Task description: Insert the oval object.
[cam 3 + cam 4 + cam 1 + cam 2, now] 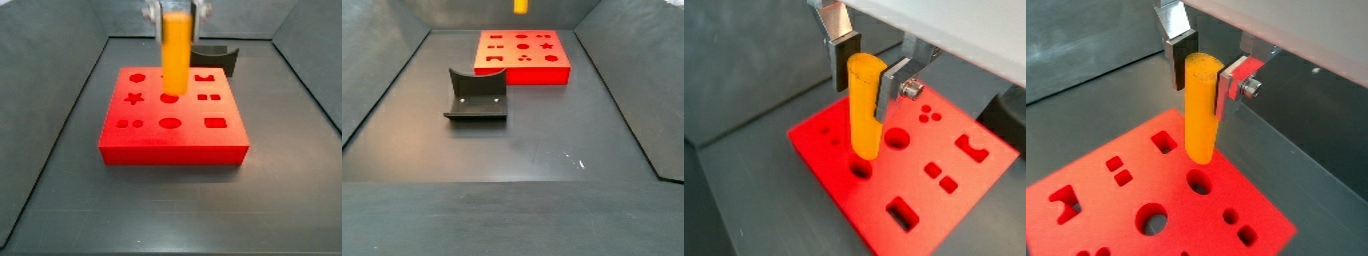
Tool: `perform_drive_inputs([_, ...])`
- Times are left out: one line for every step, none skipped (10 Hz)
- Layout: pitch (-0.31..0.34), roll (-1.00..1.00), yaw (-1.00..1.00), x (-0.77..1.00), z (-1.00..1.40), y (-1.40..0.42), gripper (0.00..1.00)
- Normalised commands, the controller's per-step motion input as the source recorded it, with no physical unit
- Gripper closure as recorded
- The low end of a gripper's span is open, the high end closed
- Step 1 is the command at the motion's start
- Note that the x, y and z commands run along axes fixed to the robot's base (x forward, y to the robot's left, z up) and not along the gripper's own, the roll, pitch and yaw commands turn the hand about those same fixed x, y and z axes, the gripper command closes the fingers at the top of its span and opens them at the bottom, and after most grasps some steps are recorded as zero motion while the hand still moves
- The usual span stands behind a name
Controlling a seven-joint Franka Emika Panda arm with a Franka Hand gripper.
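The gripper [867,68] is clamped on the top of the oval object [865,110]; the peg hangs upright, long axis vertical, above the red block [174,122]. In a side view its tip sits over the oval hole [170,98], at the block's centre; whether it has entered, I cannot tell.

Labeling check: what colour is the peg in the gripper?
Orange-yellow oval object, clearest in a wrist view, held by the gripper.

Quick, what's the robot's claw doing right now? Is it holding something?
Gripper: closed on the orange peg, holding it upright above the red block; the peg's tip is over a hole, not in yet.
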Motion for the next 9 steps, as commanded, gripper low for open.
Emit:
perform_drive_inputs([-0.076,0.05,0.39,0.19,-0.49,0.0,1.0])
perform_drive_inputs([-0.069,0.01,0.49,0.06,-0.38,0.0,1.0])
perform_drive_inputs([0.0,0.0,0.31,0.02,-0.17,0.0,1.0])
perform_drive_inputs([0.0,0.0,0.12,0.0,-0.01,0.0,1.0])
perform_drive_inputs([0.0,0.07,0.0,0.0,-0.17,0.0,1.0])
perform_drive_inputs([0.0,0.15,-0.01,0.0,-0.28,0.0,1.0])
perform_drive_inputs([0.0,0.19,-0.04,0.01,-0.32,0.0,1.0])
perform_drive_inputs([0.0,0.14,0.0,0.0,-0.25,0.0,1.0])
perform_drive_inputs([-0.021,0.03,0.0,0.0,-0.22,0.0,1.0])
